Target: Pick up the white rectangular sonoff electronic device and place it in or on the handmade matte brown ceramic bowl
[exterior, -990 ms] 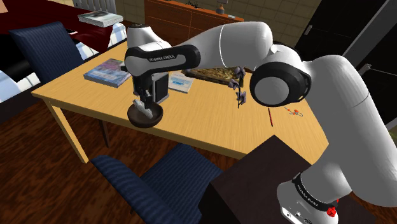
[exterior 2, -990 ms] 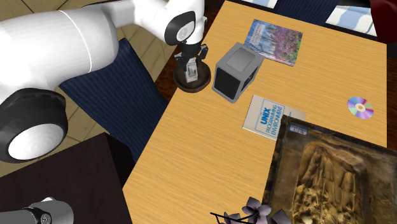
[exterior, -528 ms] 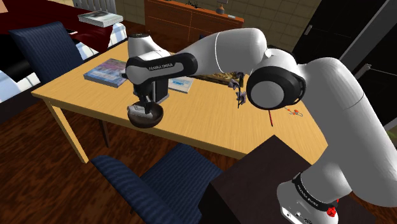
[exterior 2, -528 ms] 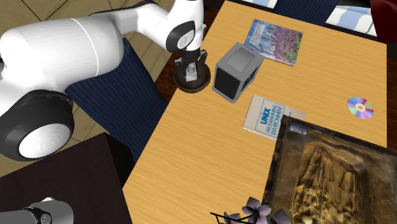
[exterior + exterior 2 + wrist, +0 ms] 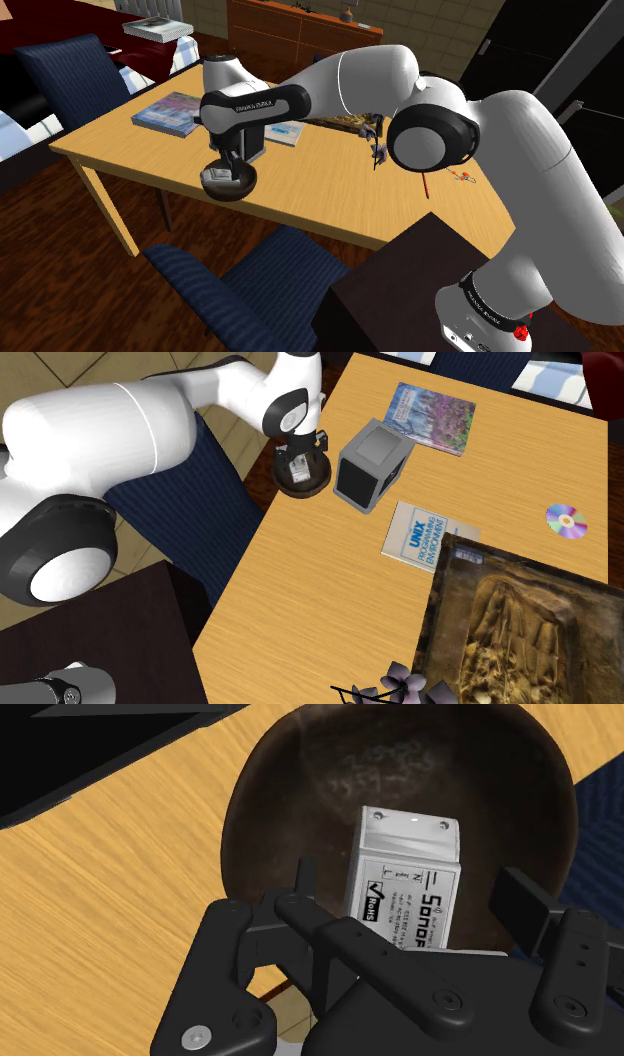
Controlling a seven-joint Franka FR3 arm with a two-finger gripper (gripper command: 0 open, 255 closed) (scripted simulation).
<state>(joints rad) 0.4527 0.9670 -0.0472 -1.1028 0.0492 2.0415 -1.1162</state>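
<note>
The pincer (image 5: 410, 884) hangs low over the dark brown bowl (image 5: 300, 794), which sits close to the worktop's (image 5: 330, 190) edge on the arm's side. The white Sonoff device (image 5: 410, 854) lies inside the bowl, leaning against the inner wall with its printed face up. The two black fingers (image 5: 305, 899) stand wide on either side of it, and in the wrist view there is a gap between each finger and the device's sides, so nothing is clasped. In the shoulder view the pincer (image 5: 228, 160) points straight down into the bowl (image 5: 243, 186), with the device (image 5: 217, 176) a pale patch in the hollow. In the second exterior view the pincer (image 5: 300, 457) stands over the bowl (image 5: 320, 482) and the device (image 5: 298, 474) shows beneath it. Just beside the bowl, towards the middle of the worktop (image 5: 300, 612), stands a grey cube with a dark face (image 5: 370, 464). Beyond the cube a book with a blue and purple cover (image 5: 432, 417) lies flat, and to the second exterior view's lower right of the cube lies a white booklet marked UNIX (image 5: 420, 537). A shiny disc (image 5: 566, 520) rests near the far edge, well apart from the bowl, and a brown carved panel (image 5: 510, 622) lies next to the booklet. A blue chair (image 5: 250, 280) is drawn up below the bowl's side of the worktop.
</note>
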